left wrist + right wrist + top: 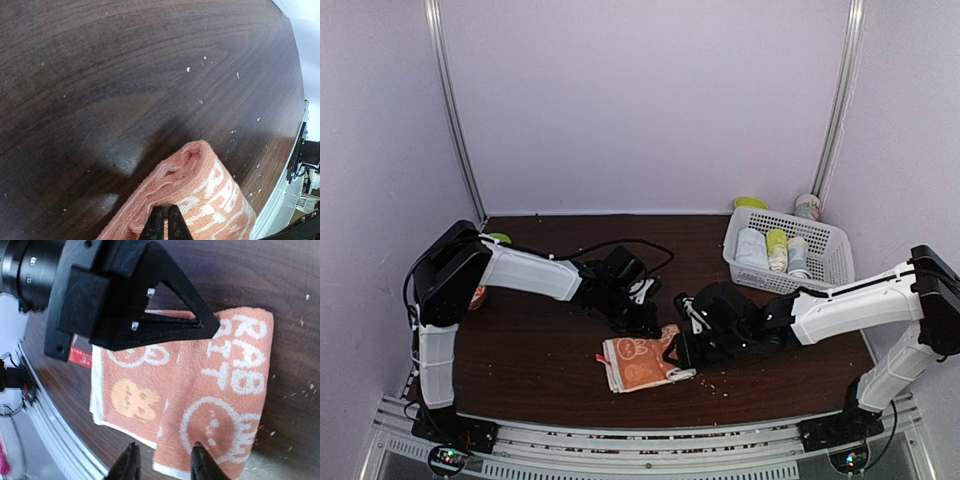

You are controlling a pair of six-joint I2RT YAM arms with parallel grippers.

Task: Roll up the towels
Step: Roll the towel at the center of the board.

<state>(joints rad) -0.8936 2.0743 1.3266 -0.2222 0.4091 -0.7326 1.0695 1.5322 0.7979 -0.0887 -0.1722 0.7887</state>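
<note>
nearest you: the right pincer [164, 462] sits at the bottom of its wrist view, fingers spread and released, gripping nothing. they straddle the near edge of the orange towel [220, 390].
left pincer [166, 222]: clenched, with its tips pressed together at a raised fold of the cloth. you appear to be pinching that fold.
where the towel is: on the dark table [125, 75], near the front edge, between your two arms.
shape of the towel: one side is lapped over the other, so it lies as a doubled strip with one lifted loop. there is no tight coil anywhere.
done: by my reading, only the fold and the start of the roll on this one towel.
left on this towel: the rest of the roll. you need to carry on from the right end and wind it to the left.
second towel: i cannot pick out the light blue dotted one in any view.
basket [835, 270]: at the back right, holding a few upright rolls [765, 250]. they are too small to tell whether the blue towel is among them.
overall: early, with one towel folded but only just starting to be rolled and the other unaccounted for.
</note>
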